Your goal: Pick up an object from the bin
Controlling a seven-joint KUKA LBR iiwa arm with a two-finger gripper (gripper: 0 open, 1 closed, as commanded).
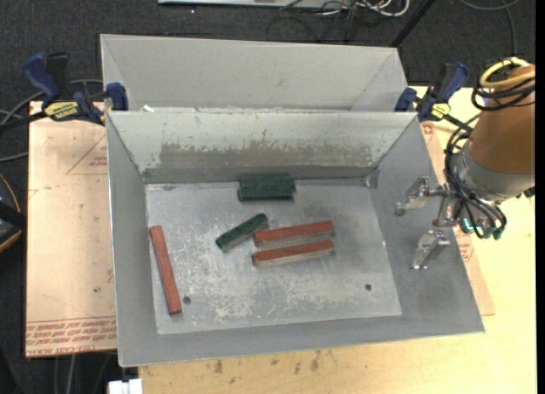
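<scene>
Grey bin (255, 141) w/ 3 red bars (165, 269), 2 green blocks (266, 187), gripper (423, 225) spread apart, empty, rt wall

The bin (255, 337) is grey, its floor scuffed with pale speckles. The block (265, 187) is dark green. In front of the block lies a dark green bar (241, 232). Front-right of it are two red-brown bars (294, 232), and the nearer bar (293, 253) is pale-edged. The left bar (165, 269) is red-brown too. The gripper (407, 237) is silver and the wrist cover (502, 141) orange.
</scene>
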